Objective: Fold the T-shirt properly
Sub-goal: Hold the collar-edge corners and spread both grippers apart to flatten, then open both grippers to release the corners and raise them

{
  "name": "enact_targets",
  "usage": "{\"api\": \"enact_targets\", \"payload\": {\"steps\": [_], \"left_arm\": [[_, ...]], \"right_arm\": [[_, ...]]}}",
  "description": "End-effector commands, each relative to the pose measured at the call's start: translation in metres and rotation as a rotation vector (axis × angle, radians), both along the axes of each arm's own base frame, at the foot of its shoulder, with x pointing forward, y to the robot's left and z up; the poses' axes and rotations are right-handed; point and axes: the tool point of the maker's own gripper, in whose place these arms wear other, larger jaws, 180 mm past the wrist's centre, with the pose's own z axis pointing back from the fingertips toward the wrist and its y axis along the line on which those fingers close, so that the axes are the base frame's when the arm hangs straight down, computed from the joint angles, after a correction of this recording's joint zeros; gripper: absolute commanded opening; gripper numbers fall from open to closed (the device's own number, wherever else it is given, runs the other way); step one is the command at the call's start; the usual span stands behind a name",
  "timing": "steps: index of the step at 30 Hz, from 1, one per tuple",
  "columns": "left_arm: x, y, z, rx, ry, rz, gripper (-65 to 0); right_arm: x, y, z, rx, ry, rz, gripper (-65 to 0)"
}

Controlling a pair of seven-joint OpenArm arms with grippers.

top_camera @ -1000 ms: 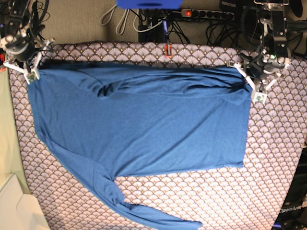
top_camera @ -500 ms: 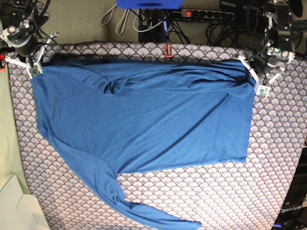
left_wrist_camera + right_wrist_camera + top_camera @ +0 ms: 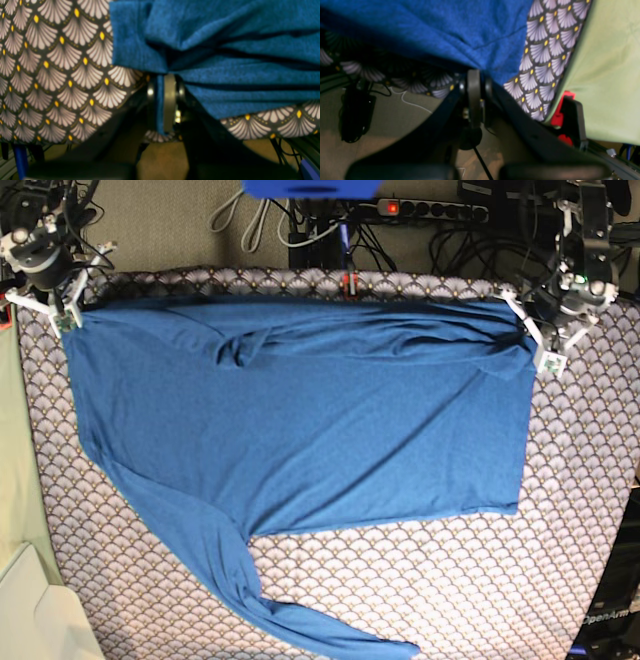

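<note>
Early stage of folding. The blue T-shirt point(image 3: 300, 430) lies spread on the scallop-patterned cloth point(image 3: 560, 530) covering the desk, one sleeve point(image 3: 230, 580) trailing toward the near edge. Left tool point(image 3: 540, 340) and right tool point(image 3: 62, 305) each pinch a far corner. No completed fold is visible; all folds remain.

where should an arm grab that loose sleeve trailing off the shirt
Grip the sleeve near its cuff end at the cloth's near edge, coming straight down from above. It lies flat, narrows toward that tip, and sits apart from the shirt body, so a pinch there likely takes only sleeve fabric.
</note>
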Motion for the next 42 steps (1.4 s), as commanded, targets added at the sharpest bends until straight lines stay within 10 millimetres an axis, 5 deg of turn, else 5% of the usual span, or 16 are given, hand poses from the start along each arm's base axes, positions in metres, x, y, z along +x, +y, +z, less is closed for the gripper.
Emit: {"api": "enact_targets", "payload": {"steps": [1, 19, 22, 29, 35, 42], "left_arm": [[-0.009, 0.014, 0.0, 0.054, 0.041, 0.007, -64.5], [-0.024, 0.013, -0.009, 0.056, 0.083, 0.007, -63.9], [-0.027, 0.016, -0.01, 0.061, 0.102, 0.013, -58.1], [-0.032, 0.016, -0.01, 0.068, 0.134, 0.015, -30.8], [-0.028, 0.014, -0.006, 0.063, 0.119, 0.012, -29.2], [0.002, -0.005, 0.039, 0.081, -0.029, -0.05, -28.9]], "right_arm": [[0.003, -0.009, 0.009, -0.035, -0.017, -0.001, -65.0], [0.003, -0.008, 0.006, -0.03, -0.009, -0.006, -64.7], [0.003, -0.008, 0.006, -0.03, -0.011, -0.006, -57.4], [0.006, -0.007, 0.01, -0.033, -0.025, -0.001, -36.5], [0.014, -0.008, 0.014, -0.035, -0.049, -0.003, -35.8], [0.032, -0.035, 0.038, -0.06, -0.148, -0.099, -35.8]]}}
